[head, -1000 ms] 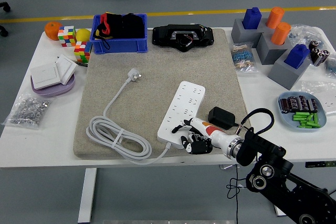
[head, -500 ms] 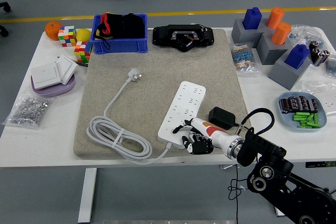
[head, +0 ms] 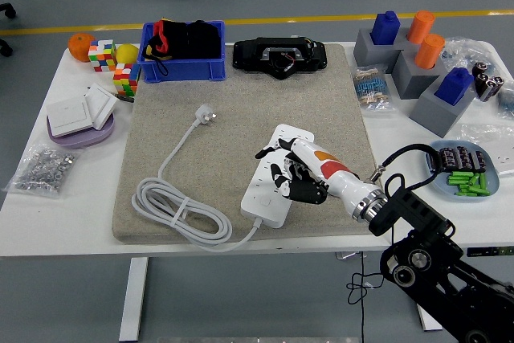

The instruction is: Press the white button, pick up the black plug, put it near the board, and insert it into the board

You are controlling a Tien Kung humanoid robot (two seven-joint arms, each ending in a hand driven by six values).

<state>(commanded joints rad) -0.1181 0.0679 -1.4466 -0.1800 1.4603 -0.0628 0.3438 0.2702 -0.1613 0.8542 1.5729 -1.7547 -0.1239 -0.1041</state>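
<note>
The white power board (head: 263,197) lies on the grey felt mat (head: 321,94), its white cable (head: 173,206) coiled at the left and ending in a white plug (head: 207,114). My right hand (head: 281,174), white with black fingers, hovers over the middle of the board. Its fingers are spread and bent downward with nothing seen in them. The forearm crosses the spot right of the board, and the black plug is hidden from view. I cannot make out a white button on the board. The left arm does not show.
At the back stand a blue bin (head: 183,51) and a black device (head: 279,56). Grey blocks with blue and orange pegs (head: 418,70) and a blue dish of batteries (head: 466,173) sit at the right. Left of the mat are switch plates on a purple dish (head: 79,118), a bag of nuts (head: 44,168) and puzzle cubes (head: 103,54).
My right hand has moved from the board's near end up and away from me over the board's middle. Its forearm now covers the black plug that showed beside the board.
</note>
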